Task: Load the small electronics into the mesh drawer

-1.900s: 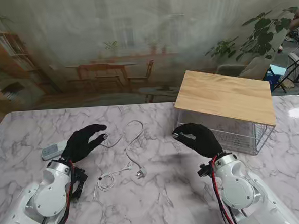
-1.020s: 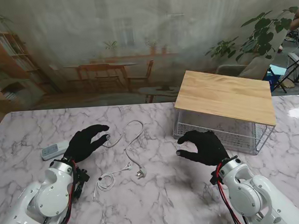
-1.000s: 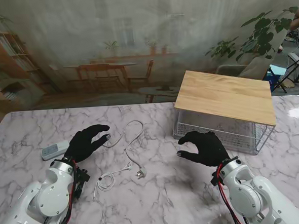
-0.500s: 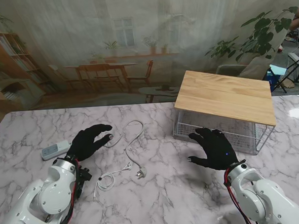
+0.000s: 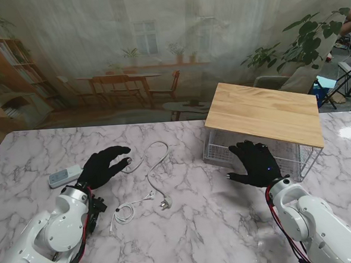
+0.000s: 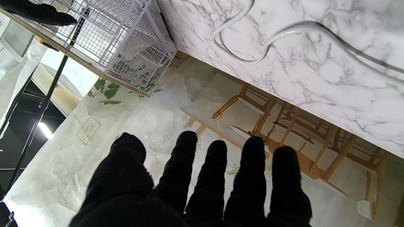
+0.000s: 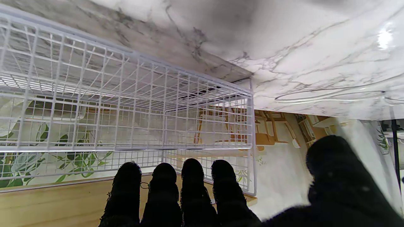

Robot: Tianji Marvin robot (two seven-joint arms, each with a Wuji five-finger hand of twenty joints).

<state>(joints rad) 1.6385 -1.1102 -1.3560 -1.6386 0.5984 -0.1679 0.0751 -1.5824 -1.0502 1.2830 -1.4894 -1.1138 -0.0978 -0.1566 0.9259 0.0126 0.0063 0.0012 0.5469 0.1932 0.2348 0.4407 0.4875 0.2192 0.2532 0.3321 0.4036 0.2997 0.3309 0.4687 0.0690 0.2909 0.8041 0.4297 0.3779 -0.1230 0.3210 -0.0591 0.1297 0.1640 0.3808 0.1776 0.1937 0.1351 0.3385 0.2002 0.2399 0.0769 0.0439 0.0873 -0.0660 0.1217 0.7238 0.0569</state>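
1. Two black-gloved hands hover over the marble desk (image 5: 187, 226), both with fingers spread and holding nothing. The left hand (image 5: 105, 167) sits on the left side, and the right hand (image 5: 256, 161) is right up at the front of the mesh drawer (image 5: 219, 151).
2. That drawer is a white wire basket under a light wooden top (image 5: 264, 113), on the right side of the desk. Its long axis runs left-right, tilted a bit so the right end comes nearer to me. From the right wrist view, the mesh (image 7: 126, 104) looks see-through and I can't spot anything inside.
3. Electronics are all outside the drawer. A white cable (image 5: 156, 162) snakes between the hands, running mostly away from me, with a plug end (image 5: 164, 204) nearest me.
4. White earphones (image 5: 124, 213) lie coiled just left of that plug.
5. A small white remote-looking gadget (image 5: 65, 176) lies left of the left hand, long axis roughly left-right; can't make out more.
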